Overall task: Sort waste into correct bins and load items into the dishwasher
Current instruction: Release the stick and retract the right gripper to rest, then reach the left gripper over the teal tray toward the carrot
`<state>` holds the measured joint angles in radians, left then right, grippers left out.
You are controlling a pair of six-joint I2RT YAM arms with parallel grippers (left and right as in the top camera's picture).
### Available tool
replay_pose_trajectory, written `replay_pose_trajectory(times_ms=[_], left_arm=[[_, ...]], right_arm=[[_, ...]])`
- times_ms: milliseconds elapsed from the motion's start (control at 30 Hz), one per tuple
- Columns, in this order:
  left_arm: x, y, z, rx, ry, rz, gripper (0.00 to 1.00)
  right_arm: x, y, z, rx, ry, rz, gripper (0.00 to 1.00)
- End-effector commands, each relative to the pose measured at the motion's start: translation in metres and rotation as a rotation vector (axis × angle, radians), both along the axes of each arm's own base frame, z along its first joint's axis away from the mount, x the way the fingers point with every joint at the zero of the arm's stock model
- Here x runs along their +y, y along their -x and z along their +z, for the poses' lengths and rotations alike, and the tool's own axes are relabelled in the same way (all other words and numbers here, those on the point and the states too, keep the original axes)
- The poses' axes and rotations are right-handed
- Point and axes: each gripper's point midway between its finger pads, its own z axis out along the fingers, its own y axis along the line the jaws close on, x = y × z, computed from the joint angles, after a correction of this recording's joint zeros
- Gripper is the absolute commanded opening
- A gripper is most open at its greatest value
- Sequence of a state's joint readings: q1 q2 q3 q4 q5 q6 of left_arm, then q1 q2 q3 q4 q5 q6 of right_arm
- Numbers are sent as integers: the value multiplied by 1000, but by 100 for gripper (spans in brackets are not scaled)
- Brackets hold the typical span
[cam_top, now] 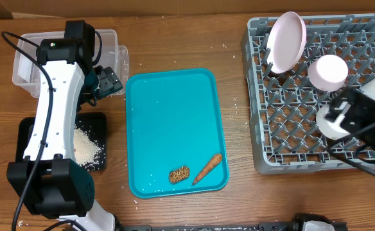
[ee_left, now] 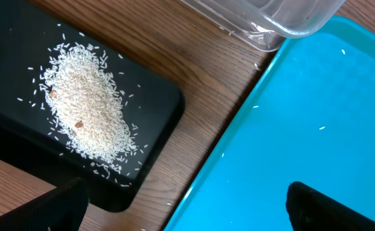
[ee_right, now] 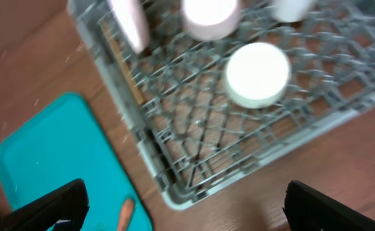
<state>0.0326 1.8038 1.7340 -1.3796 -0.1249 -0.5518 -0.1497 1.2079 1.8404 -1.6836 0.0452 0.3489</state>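
A teal tray (cam_top: 174,115) holds a carrot piece (cam_top: 207,169) and a brown scrap (cam_top: 179,174) near its front edge. A black tray (cam_top: 97,125) left of it holds a heap of rice (cam_top: 86,146). The grey dish rack (cam_top: 258,128) on the right holds a pink plate (cam_top: 286,42), a pink cup (cam_top: 329,72) and a white cup (cam_top: 327,125). My left gripper (ee_left: 187,212) is open and empty above the gap between the black tray (ee_left: 155,102) and the teal tray (ee_left: 303,128). My right gripper (ee_right: 187,208) is open and empty above the rack.
A clear plastic container (cam_top: 113,48) stands at the back left, behind my left arm; its corner shows in the left wrist view (ee_left: 271,19). Loose rice grains lie on the wooden table and the teal tray. The carrot piece (ee_right: 126,215) shows at the right wrist view's lower edge.
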Motion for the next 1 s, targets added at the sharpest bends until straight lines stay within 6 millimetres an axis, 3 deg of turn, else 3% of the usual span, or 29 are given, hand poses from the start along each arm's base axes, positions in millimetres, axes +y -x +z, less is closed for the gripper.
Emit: replay_pose_trajectory(times_ms=[0, 233, 367, 600, 967], left_arm=[[0, 1, 0, -1, -11, 14, 100], [0, 1, 0, -1, -11, 14, 100], [0, 1, 0, -1, -11, 14, 100], [0, 1, 0, -1, -11, 14, 100], [0, 1, 0, -1, -11, 13, 100]], right_arm=[[-33, 5, 5, -18, 5, -181, 100], [-84, 20, -1, 1, -16, -438, 100], [-99, 24, -5, 18, -23, -503, 100], [-98, 8, -11, 16, -76, -476, 100], [-104, 0, -22, 61, -92, -478, 100]])
